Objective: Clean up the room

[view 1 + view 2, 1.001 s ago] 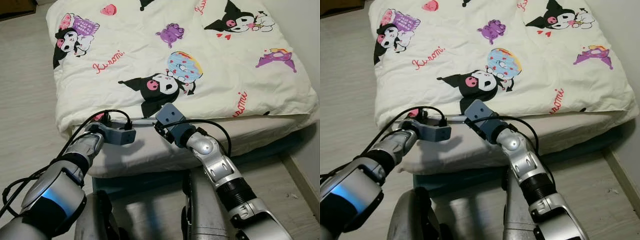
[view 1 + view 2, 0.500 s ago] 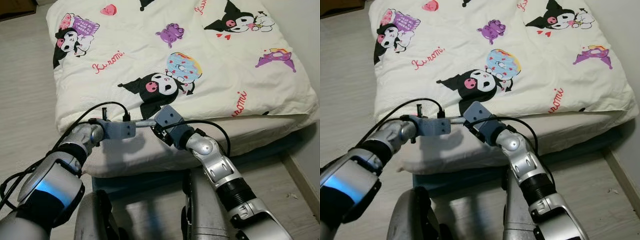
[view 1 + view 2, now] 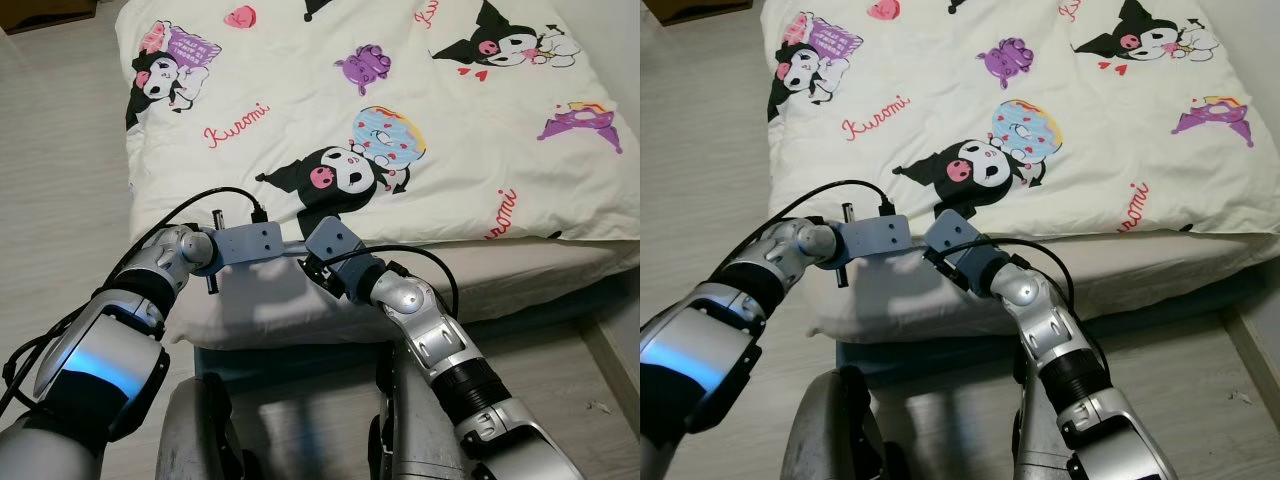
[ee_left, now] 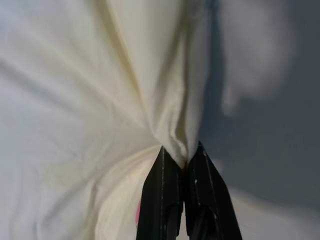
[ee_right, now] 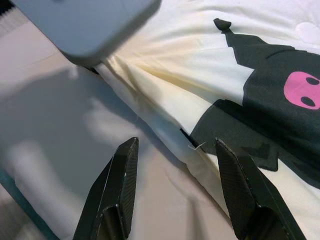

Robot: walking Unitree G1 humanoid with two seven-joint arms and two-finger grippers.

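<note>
A cream quilt (image 3: 420,110) printed with cartoon characters covers the bed. In the left wrist view my left gripper (image 4: 181,155) is shut on a bunched fold of the quilt's (image 4: 100,100) near edge. From the head, the left wrist (image 3: 250,243) sits at that near edge, left of centre. My right gripper (image 5: 175,145) is open, hovering just over the quilt's edge (image 5: 240,75) beside the left one, with nothing between its fingers. Its wrist (image 3: 335,240) almost touches the left wrist.
Below the quilt edge lies the pale sheet of the mattress (image 3: 520,275), on a blue base (image 3: 290,365). Light wood floor (image 3: 60,170) runs along the bed's left and in front. A baseboard (image 3: 618,350) stands at the lower right.
My left wrist has moved forward to the quilt's near edge, closer to the right wrist. The head view has shifted slightly.
</note>
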